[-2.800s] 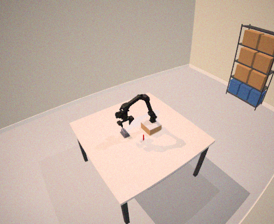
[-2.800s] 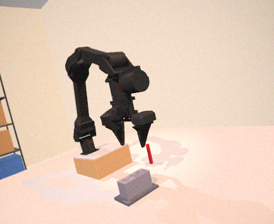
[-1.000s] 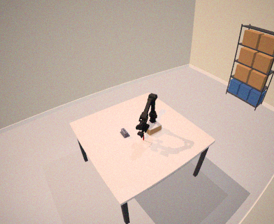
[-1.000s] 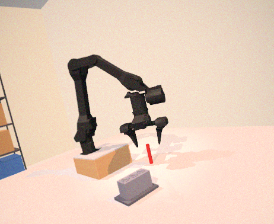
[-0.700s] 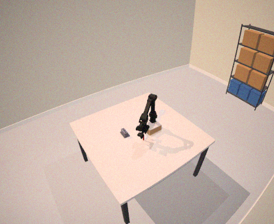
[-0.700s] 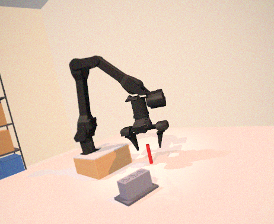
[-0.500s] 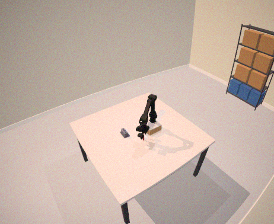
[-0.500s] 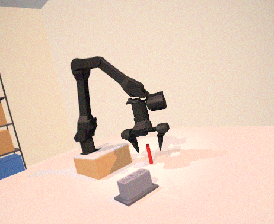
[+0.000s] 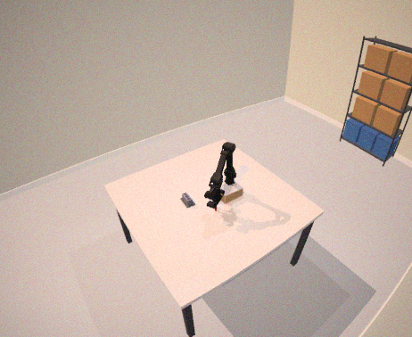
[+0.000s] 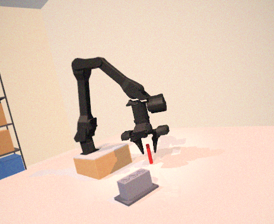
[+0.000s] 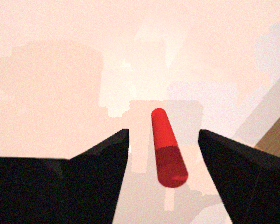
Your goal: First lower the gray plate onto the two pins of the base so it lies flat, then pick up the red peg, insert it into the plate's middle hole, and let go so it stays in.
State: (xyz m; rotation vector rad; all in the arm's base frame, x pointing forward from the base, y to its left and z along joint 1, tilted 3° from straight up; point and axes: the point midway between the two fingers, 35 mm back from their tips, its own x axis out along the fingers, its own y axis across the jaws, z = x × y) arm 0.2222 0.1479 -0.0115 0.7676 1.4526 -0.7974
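The gray plate [image 9: 186, 196] [image 10: 136, 187], a thick block with a row of holes in its top, lies flat on the dark base [image 10: 128, 202]. No pins show above it. The red peg [image 9: 216, 209] [image 10: 150, 157] [image 11: 166, 145] stands upright on the table, apart from the plate and base. My gripper [image 10: 149, 153] [image 11: 163, 135] points down over the peg, partly open. Its fingertips are on either side of the peg's upper part, with a gap on each side in the wrist view. In the top view the fingers are too small to judge.
The arm stands on a wooden block [image 9: 233, 195] [image 10: 88, 169], which lies close to the peg and shows at the right edge of the wrist view. The table [image 9: 160, 241] carries everything. A shelf rack with boxes [image 9: 379, 98] stands far off by the wall.
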